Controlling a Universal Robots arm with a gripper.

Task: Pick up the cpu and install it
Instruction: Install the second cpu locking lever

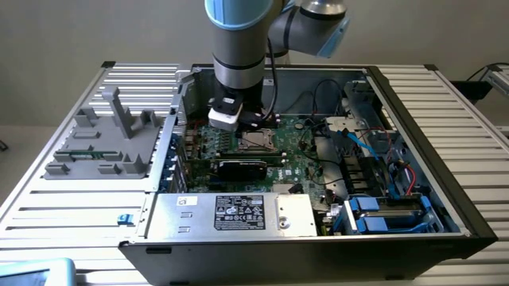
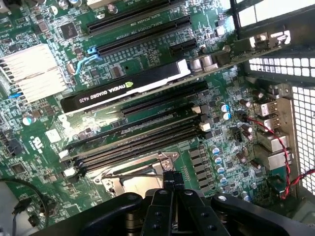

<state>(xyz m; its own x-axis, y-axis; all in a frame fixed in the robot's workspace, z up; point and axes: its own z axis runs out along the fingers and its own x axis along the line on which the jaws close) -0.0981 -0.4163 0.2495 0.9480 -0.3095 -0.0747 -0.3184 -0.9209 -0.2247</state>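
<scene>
My gripper [image 1: 254, 124] hangs inside the open computer case, just above the processor socket [image 1: 254, 141] on the green motherboard [image 1: 298, 161]. In the wrist view its black fingers [image 2: 172, 178] are pressed together, and I see nothing between them. Under the fingertips sits the socket's metal frame [image 2: 147, 164]. A flat, pale silver-grey square lies inside that frame, which I take to be the cpu [image 2: 140, 184]. The gripper's body partly covers it.
A black graphics card [image 2: 123, 88] and dark memory slots [image 2: 142, 130] lie beside the socket. The power supply [image 1: 230, 213] and blue drive bays [image 1: 374, 214] fill the near side of the case. A grey parts fixture [image 1: 104, 140] with a green memory stick [image 1: 80, 156] stands at the exterior view's left.
</scene>
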